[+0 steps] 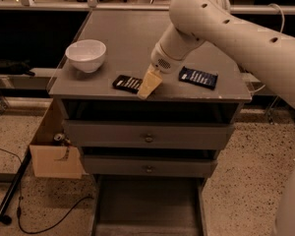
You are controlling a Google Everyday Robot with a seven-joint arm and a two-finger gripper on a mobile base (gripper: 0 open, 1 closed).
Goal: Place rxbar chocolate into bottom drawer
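Note:
The rxbar chocolate, a flat black-wrapped bar with white lettering, lies on the cabinet top near its front edge. My gripper hangs from the big white arm and sits at the bar's right end, low over the cabinet top and touching or nearly touching the bar. The bottom drawer is pulled open below the cabinet, a wide shallow grey tray with nothing in it.
A dark blue wrapped bar lies right of the gripper. A white bowl stands at the left of the top. Two shut upper drawers with round knobs face front. A cardboard box and a cable are on the floor left.

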